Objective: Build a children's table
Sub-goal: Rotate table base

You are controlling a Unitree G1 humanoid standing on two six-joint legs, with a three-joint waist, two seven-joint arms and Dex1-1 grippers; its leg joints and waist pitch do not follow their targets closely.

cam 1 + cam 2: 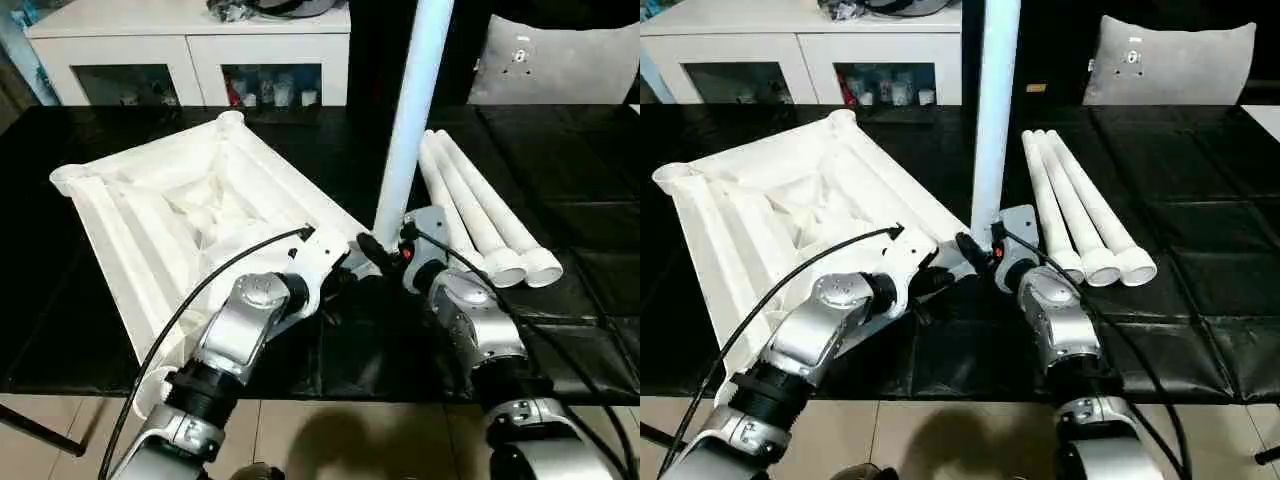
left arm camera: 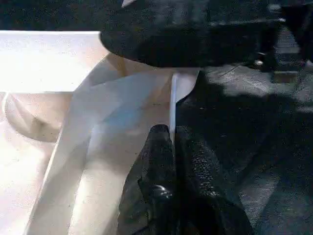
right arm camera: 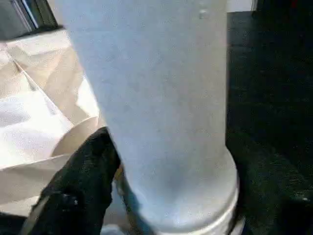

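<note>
Upright now, one leg (image 1: 994, 110) stands in the tabletop (image 1: 760, 215) corner socket.
Left claw (image 2: 172, 139) pinches the tabletop's rim; right claw (image 1: 992, 243) spread around the leg's base; three legs (image 1: 1080, 205) lie beside.

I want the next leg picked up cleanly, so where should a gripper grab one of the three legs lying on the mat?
Probably the outermost leg, at mid-shaft, coming from above with the jaws across the tube. Its right side faces bare mat, while the other two legs lie against each other. The flared ends are wider and harder to clamp.
</note>
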